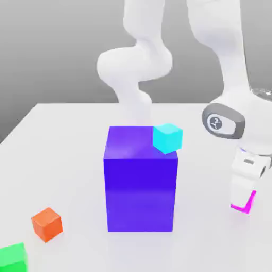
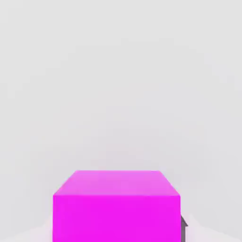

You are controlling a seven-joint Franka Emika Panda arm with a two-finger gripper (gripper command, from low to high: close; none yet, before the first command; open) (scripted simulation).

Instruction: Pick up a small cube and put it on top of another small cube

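The magenta cube (image 1: 248, 204) is low at the exterior view's right, between the fingers of the gripper (image 1: 243, 200). The gripper is closed down on it, with only the cube's width between the fingers. In the exterior view a pale finger hides most of the cube, leaving a strip at its lower and outer edges; whether its underside touches the table (image 1: 202, 244) is hard to make out. The hand view shows its upper face and part of one side, the rest cut off by the frame. Beside it there is a small dark shape, too little of it showing to name.

Above the gripper, the arm (image 1: 234, 64) runs out of the frame, and the hand is partly cut off at the exterior view's right edge.

Well apart from the gripper stands the tall blue block (image 1: 140, 194). The cyan cube (image 1: 167, 138) overlaps its top at the exterior view's right corner and sticks out past the edge; its exact contact with the block is unclear.

Toward the exterior view's left, the orange cube (image 1: 47, 224) sits on the table. Near it, the green cube (image 1: 14, 257) is cut off by the frame's corner.
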